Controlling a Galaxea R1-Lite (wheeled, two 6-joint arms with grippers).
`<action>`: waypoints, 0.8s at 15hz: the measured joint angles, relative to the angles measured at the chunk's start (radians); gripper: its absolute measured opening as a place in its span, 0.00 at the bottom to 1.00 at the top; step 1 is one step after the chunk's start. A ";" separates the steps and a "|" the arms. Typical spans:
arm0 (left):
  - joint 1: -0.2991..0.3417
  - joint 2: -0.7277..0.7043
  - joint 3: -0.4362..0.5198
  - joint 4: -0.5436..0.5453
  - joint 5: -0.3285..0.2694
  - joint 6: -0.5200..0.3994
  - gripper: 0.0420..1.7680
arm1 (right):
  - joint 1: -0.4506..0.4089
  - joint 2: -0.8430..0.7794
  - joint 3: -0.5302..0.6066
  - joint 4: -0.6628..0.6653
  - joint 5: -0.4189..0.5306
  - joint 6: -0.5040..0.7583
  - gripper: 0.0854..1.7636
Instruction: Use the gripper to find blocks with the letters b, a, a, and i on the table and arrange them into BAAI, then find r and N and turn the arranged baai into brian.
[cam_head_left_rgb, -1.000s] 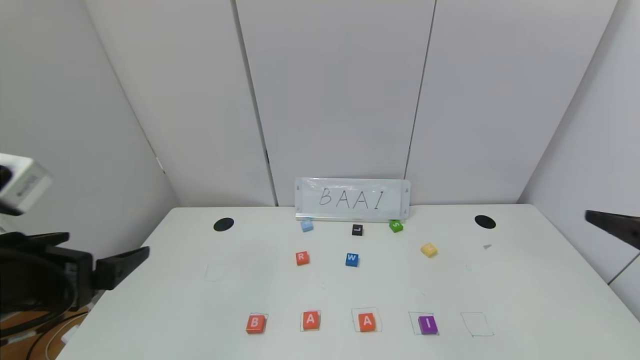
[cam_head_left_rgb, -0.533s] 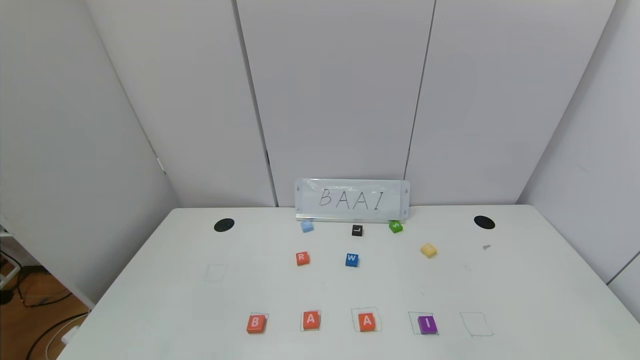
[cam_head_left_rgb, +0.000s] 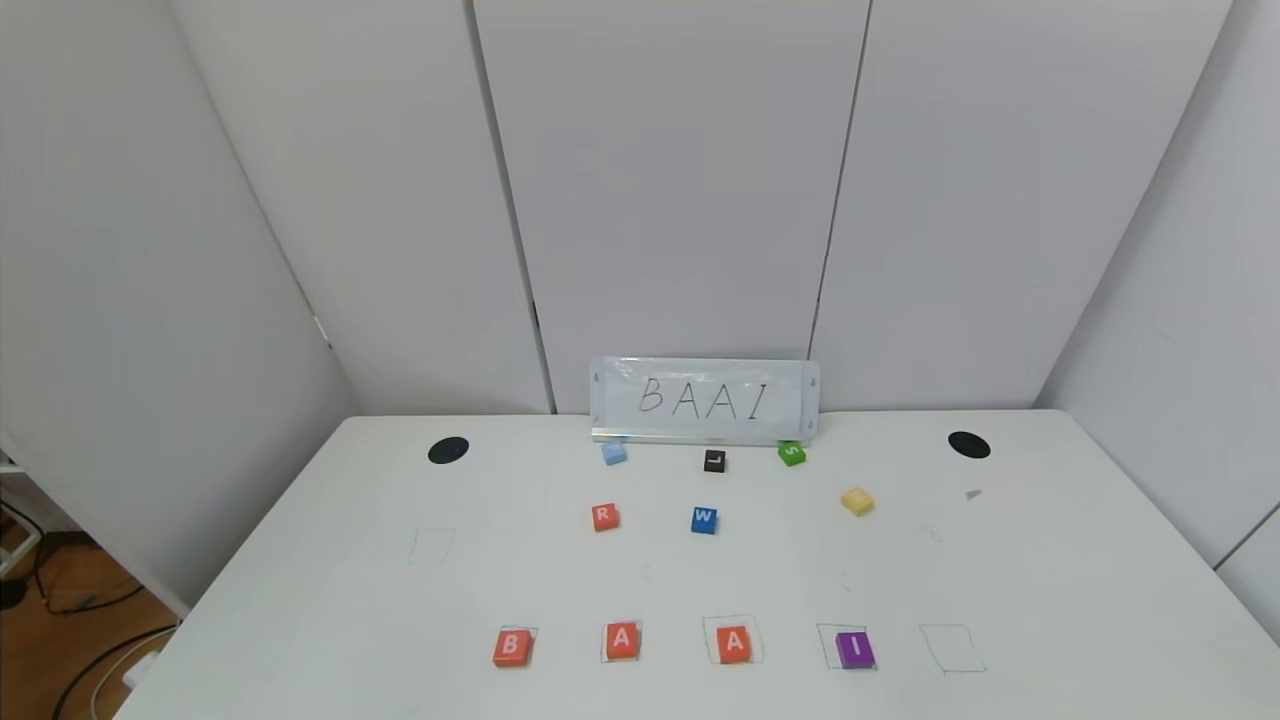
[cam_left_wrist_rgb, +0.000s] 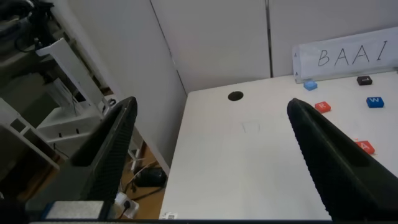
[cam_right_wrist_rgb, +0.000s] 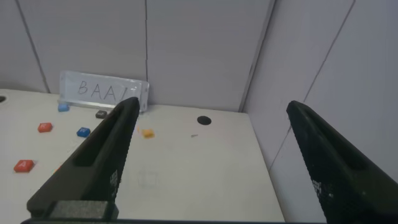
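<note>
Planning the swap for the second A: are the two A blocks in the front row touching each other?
Apart. The head view shows bare table between the left A block and the right A block.

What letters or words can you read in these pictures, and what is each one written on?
"BAAI": handwritten on the white sign at the table's far edge.
"B": orange-red block.
"A": orange-red block.
"A": orange-red block.
"I": purple block.
"R": orange-red cube.
"W": blue cube.
"L": black cube, lying sideways.
"S": green cube.
Light blue cube and yellow cube: unreadable.

Sign (cam_head_left_rgb: 705, 400) reading BAAI; blue W cube (cam_head_left_rgb: 704, 519) (upright); yellow cube (cam_head_left_rgb: 857, 500).
</note>
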 joint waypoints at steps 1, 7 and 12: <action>0.006 -0.033 0.007 -0.001 -0.010 0.000 0.97 | -0.006 -0.027 0.003 0.000 0.017 0.001 0.96; 0.012 -0.185 0.053 -0.078 -0.054 -0.076 0.97 | -0.020 -0.190 0.078 -0.090 0.037 0.005 0.97; 0.012 -0.205 0.196 -0.310 -0.048 -0.108 0.97 | -0.022 -0.231 0.263 -0.369 0.023 0.017 0.97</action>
